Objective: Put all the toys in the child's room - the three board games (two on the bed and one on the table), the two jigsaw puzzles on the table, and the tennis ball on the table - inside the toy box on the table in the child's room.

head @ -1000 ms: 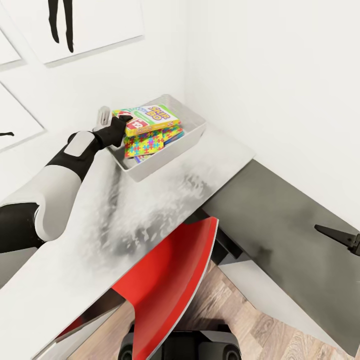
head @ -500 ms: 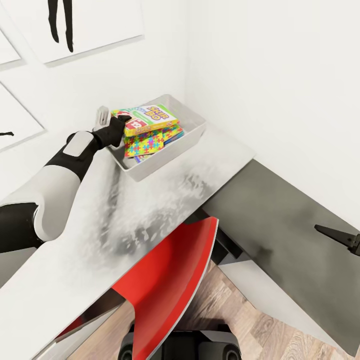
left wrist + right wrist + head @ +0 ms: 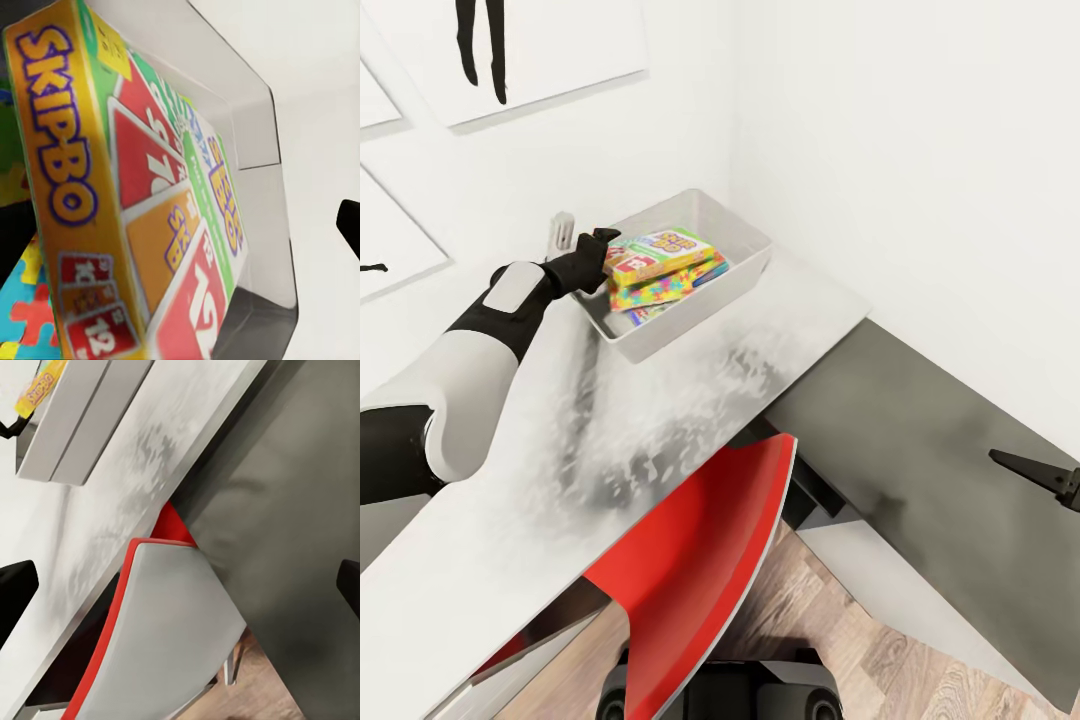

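Note:
The pale grey toy box [image 3: 695, 305] stands at the table's [image 3: 660, 430] far corner against the walls. Inside it the SKIP BO board game [image 3: 660, 250] lies tilted on a jigsaw puzzle [image 3: 650, 287], and a blue edge [image 3: 709, 272] peeks out beneath. My left gripper [image 3: 600, 245] hovers at the box's near-left rim, open, right beside the game's end. In the left wrist view the SKIP BO box [image 3: 150, 210] lies close between the spread fingertips [image 3: 349, 225], with a puzzle [image 3: 30, 300] under it. My right gripper [image 3: 1050, 478] hangs open over the low cabinet. The tennis ball is hidden.
A red chair [image 3: 700, 560] is tucked under the table's front edge. The low dark grey cabinet [image 3: 920, 450] adjoins the table on the right. A small grey upright part of my left arm shows behind my left gripper. Wood floor [image 3: 880, 660] shows below.
The SKIP BO game has left my left gripper and dropped lower into the toy box, onto the puzzle. The left gripper stays at the rim. The right arm has not moved.

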You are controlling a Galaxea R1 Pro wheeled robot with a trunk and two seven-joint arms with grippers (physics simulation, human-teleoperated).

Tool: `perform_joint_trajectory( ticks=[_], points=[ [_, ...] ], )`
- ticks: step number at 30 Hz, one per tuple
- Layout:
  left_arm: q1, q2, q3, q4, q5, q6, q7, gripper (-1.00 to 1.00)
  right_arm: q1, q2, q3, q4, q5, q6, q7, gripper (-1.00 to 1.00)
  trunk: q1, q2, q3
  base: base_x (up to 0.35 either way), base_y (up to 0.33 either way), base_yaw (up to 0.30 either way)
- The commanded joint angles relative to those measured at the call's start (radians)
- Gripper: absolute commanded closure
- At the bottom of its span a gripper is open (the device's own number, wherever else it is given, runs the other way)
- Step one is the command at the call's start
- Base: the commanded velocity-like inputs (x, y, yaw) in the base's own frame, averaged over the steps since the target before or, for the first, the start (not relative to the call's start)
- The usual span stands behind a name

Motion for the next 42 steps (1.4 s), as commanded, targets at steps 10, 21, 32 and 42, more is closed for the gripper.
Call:
perform_joint_trajectory(
  ticks=[10, 21, 32, 42],
  points=[
    [-0.003, 0.000, 0.007, 0.000, 0.003, 0.008, 0.007, -1.00, -0.001, 0.000, -0.002, 0.000, 0.004, 0.003, 0.005, -1.00, 0.001, -0.002, -0.001, 0.000, 0.000, 0.000],
    [-0.004, 0.001, 0.010, -0.005, 0.011, 0.030, 0.011, -1.00, -0.001, 0.000, -0.002, 0.000, 0.004, 0.003, 0.005, -1.00, 0.001, -0.002, -0.001, 0.000, 0.000, 0.000],
    [0.018, 0.003, 0.019, -0.101, 0.022, 0.277, 0.009, -1.00, -0.001, 0.003, -0.003, 0.000, 0.004, 0.003, 0.005, -1.00, 0.001, -0.002, -0.001, 0.000, 0.000, 0.000],
    [0.036, 0.003, 0.090, -0.144, 0.024, 0.400, 0.099, -1.00, -0.001, 0.002, -0.001, 0.000, 0.004, 0.003, 0.004, -1.00, 0.001, -0.002, -0.001, 0.000, 0.000, 0.000]
  ],
)
